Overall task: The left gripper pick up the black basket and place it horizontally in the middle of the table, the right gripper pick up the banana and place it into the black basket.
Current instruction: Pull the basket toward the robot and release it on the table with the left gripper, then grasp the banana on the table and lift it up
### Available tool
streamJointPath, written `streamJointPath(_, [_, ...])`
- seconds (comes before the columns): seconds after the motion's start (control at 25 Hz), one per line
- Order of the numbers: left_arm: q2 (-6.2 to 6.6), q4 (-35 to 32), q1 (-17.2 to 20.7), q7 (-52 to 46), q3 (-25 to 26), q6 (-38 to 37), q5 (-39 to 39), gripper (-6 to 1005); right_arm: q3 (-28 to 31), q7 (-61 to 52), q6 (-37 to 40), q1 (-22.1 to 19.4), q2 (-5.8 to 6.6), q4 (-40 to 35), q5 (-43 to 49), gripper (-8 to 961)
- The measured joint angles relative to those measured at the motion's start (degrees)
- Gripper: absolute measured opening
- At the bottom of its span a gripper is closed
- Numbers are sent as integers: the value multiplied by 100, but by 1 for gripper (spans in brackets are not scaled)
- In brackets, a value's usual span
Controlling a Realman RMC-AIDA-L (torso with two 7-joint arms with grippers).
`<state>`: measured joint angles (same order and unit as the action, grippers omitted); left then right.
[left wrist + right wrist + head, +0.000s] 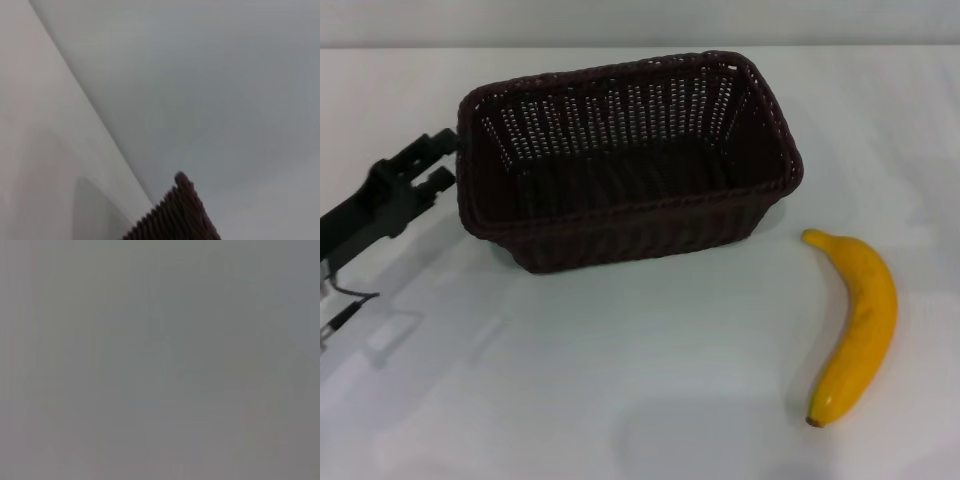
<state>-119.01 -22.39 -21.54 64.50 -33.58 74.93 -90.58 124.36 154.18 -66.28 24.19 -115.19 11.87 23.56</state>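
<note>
A corner of the black basket (175, 217) against the white table (210, 100).

White table (620, 400): black basket (625, 160) centre-left, banana (855, 325) apart at right.

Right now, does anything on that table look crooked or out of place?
Yes, mildly: the basket sits skewed, its left end at the left pincer. The banana lies outside it on the table, intact. Nothing spilled or broken.
</note>
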Motion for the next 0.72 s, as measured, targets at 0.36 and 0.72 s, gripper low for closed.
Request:
streamJointPath(0.36, [50,-539,807,749,19,227,-1036,881,46,-310,-67,-69,15,17,-46,873])
streamJointPath(0.72, [0,508,1142,4156,27,624,-3494,881,-227,-3950,-99,-644,654,973,1200,873])
